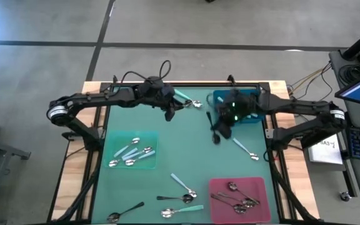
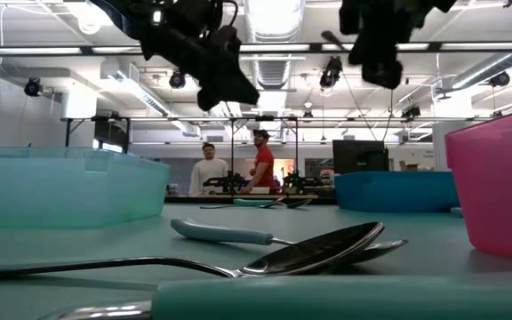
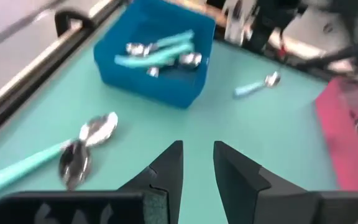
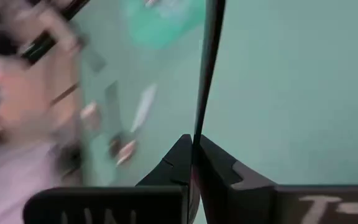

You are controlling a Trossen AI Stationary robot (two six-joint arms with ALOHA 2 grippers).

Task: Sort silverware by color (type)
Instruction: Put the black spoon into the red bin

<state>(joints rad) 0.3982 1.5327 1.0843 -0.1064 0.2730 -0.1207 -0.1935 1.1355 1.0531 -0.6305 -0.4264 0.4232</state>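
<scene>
Right wrist view shows the right gripper (image 4: 193, 155) pinched tight on the dark spoon (image 4: 207, 68), whose thin black handle rises straight out from between the fingertips across the teal table (image 4: 303, 81). From above, that gripper (image 1: 218, 132) hangs over the mat just in front of the blue bin (image 1: 252, 119), the dark spoon's (image 1: 212, 127) handle running up beside it and its bowl at the tip; a pale-handled spoon (image 1: 246, 149) lies on the mat just to its outer side, and the pink tray (image 1: 255, 184) with its metal spoons sits well beyond, at the near edge. The left gripper (image 3: 197, 163) is held narrowly apart with nothing between the fingers; ahead of it stands the blue bin (image 3: 166, 93) holding teal spoons (image 3: 157, 55), and just beside it on the mat lie two spoons (image 3: 82, 146) with shiny bowls touching, one with a teal handle. Overhead, the left gripper (image 1: 170, 114) hovers near the far edge, those two spoons (image 1: 191, 103) close alongside it, and the light teal tray (image 1: 150, 139) with its pale spoons lies well off toward the near side. Several loose spoons (image 1: 179, 197) rest between the two near trays. Low down, two people (image 2: 236, 167) stand far behind the table.
</scene>
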